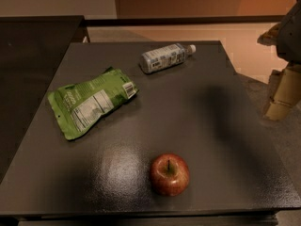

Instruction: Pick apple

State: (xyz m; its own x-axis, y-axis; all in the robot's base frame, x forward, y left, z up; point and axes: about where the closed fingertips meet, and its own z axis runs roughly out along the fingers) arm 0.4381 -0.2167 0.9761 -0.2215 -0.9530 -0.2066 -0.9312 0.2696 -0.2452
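The apple [170, 174] is round and red with yellowish patches and a short dark stem. It stands upright on the dark table [197, 107], near the front edge and slightly right of the middle. My gripper [284, 74] is at the far right edge of the camera view, beyond the table's right side, raised and well apart from the apple. It holds nothing that I can see. Part of it is cut off by the edge of the view.
A green pouch [89, 102] lies flat on the left part of the table. A plastic bottle [165, 58] lies on its side at the back. A dark counter [33, 55] stands to the left. The floor shows at the right.
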